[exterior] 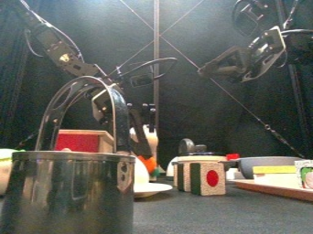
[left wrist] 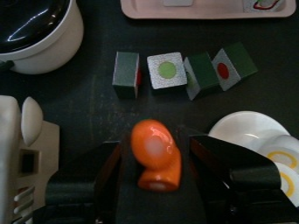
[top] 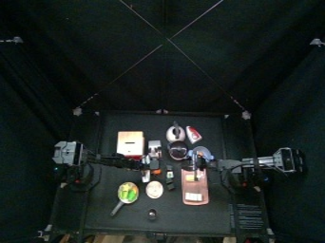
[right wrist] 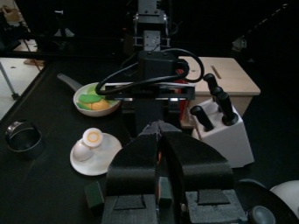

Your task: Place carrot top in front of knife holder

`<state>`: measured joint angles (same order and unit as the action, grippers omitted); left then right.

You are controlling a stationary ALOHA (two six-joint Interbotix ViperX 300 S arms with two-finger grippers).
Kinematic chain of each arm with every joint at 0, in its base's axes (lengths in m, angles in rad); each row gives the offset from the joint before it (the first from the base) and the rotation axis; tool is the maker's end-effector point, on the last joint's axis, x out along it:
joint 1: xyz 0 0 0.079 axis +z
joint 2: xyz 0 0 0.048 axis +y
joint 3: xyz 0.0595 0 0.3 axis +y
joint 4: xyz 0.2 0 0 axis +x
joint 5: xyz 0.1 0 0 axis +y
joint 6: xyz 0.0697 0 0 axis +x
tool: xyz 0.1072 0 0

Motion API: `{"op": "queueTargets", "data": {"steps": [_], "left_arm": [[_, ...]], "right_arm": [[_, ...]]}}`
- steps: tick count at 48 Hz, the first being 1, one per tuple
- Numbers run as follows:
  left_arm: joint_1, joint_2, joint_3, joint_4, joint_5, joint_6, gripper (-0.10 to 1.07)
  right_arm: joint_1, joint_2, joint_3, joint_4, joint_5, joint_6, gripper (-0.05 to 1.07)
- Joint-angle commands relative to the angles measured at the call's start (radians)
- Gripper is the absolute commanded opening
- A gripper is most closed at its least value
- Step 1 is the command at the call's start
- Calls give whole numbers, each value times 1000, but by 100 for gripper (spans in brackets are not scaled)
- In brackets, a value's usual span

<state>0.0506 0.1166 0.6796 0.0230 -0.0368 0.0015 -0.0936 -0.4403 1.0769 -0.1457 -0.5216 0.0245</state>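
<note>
The desk point(top: 216, 123) was crowded, and that crowding was the principal hazard. The knife holder point(right wrist: 225, 122) stood close behind the left arm, with an egg cup point(right wrist: 91, 150) and a row of small picture blocks point(left wrist: 184, 71) lying near the likely placement zone. A descent off line could strike the holder or scatter the blocks.

The left end effector point(left wrist: 156, 166) was open around the carrot top point(left wrist: 156, 154) — an orange piece between the two jaws, not gripped. Its grip would sit on a rounded, smooth surface; in my judgement the piece could slip or rotate in the jaws, and on release could roll away from the intended spot.

The right end effector point(right wrist: 160, 171) hung clear on its own side, jaws drawn together and holding nothing — no evident risk from it unless it moved inward.
</note>
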Motion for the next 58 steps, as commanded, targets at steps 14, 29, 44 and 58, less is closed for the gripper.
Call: {"op": "queueTargets", "data": {"steps": [14, 29, 44, 58], "left_arm": [[2, -17, -18, -2, -3, -2, 87], [0, -34, -21, -2, -3, 0, 87], [0, -44, -21, -2, -3, -2, 87], [-3, -46, -21, -2, -8, 0, 87]], "right_arm": [[2, -14, -9, 0, -5, 0, 27], [2, -14, -8, 0, -5, 0, 27], [2, -14, -9, 0, -5, 0, 27], [2, -14, -9, 0, -6, 0, 27]]}}
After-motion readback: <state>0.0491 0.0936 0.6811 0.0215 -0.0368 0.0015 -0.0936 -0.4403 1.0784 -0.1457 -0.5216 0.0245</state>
